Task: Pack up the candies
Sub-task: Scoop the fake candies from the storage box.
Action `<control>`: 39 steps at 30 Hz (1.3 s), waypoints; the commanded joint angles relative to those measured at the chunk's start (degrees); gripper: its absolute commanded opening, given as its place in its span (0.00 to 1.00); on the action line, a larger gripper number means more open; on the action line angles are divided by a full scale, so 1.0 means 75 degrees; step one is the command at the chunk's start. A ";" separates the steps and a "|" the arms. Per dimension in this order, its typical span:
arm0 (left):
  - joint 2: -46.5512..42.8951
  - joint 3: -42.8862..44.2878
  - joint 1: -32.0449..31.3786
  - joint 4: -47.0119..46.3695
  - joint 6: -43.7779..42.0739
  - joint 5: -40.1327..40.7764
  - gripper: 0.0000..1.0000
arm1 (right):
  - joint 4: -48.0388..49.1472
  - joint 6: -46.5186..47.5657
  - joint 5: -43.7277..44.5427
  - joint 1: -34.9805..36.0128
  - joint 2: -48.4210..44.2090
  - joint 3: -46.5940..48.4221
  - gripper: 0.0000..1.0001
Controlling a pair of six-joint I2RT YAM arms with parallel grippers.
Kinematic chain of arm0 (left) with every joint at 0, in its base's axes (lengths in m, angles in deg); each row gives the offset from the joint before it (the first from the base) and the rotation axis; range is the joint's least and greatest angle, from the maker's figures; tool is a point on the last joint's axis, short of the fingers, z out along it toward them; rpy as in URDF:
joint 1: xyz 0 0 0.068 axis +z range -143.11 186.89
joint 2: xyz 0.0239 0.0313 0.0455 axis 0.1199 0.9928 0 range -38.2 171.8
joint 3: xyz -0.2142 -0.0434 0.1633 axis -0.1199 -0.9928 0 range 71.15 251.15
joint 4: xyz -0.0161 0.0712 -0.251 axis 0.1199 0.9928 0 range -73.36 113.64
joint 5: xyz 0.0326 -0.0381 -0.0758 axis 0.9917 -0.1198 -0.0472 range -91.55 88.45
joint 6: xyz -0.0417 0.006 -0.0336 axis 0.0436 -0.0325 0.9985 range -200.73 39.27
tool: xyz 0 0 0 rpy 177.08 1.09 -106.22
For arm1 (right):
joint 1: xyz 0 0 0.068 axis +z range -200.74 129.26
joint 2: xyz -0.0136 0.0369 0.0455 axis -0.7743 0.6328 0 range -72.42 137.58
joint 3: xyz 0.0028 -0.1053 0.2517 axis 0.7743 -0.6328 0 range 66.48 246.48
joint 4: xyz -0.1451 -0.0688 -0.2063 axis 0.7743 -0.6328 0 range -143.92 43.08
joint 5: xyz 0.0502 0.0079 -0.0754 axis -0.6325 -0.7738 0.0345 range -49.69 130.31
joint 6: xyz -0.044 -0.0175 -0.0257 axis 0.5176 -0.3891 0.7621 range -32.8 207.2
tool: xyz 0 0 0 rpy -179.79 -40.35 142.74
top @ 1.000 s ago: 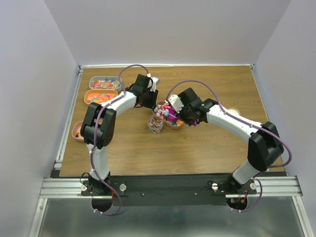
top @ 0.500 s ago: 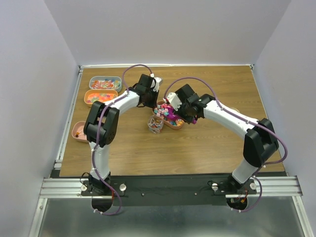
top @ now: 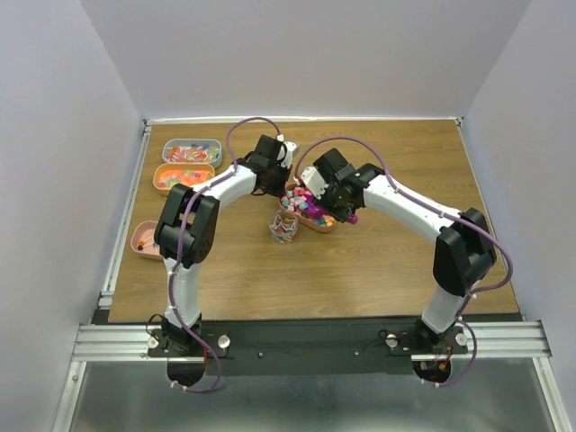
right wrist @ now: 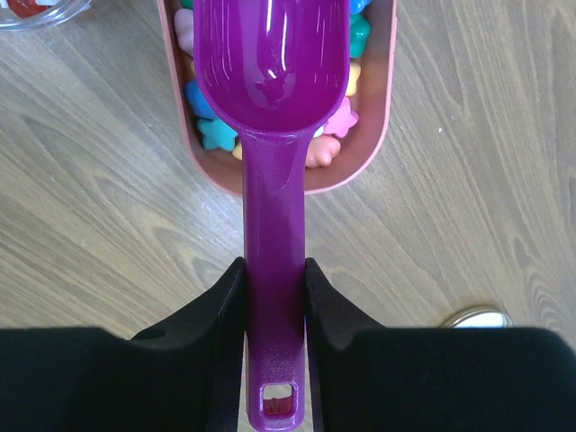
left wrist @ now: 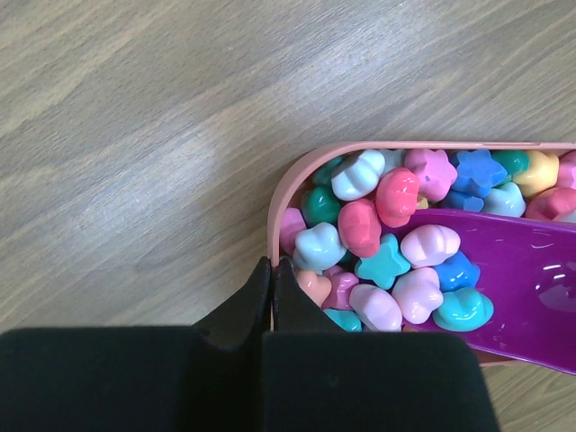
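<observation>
Nearest the arm bases on the table (top: 360, 270), I count one small bowl (top: 144, 238) at the left edge and one glass jar (top: 284, 227) mid-table with some sweets in it. Just beyond the jar is one pink tray (left wrist: 283, 193), heaped with the candies (left wrist: 378, 225). They are pastel stars and puffs, too many to count.

The right gripper (right wrist: 273, 274) is clamped narrow on the handle of the one magenta scoop (right wrist: 273, 63). The scoop bowl has some candies in its front part and sits over the pile, low in the tray. The left gripper (left wrist: 273, 270) has its jaws nipped together on the tray's rim at its end, steadying it as far as I can judge.

Key relation: the candies lie straight ahead of the right gripper, along the scoop's long axis, which also runs down the length of the tray. A push forward and down along that line should load it further, I'd say. The right arm does the scooping, and the jar is just off the tray's side for the tip-out.

One cream lid (right wrist: 477, 317) lies behind the right wrist, well apart from the tray. Farthest off, at the far left, are two more trays (top: 191, 151) of mixed sweets, side by side.
</observation>
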State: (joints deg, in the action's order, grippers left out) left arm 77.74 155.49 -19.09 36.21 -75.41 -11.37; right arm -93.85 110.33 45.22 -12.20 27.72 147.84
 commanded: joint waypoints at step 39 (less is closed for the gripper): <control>-0.0963 0.0052 0.0135 -0.0383 0.0275 -0.0061 0.00 | 0.2497 -0.0155 -0.0820 -0.0135 -0.0190 -0.1613 0.01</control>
State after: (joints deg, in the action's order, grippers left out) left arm 74.38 155.46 -18.85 38.51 -75.56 -8.20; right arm -78.29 110.09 42.01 -13.27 27.55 136.69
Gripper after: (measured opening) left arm 0.009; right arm 0.334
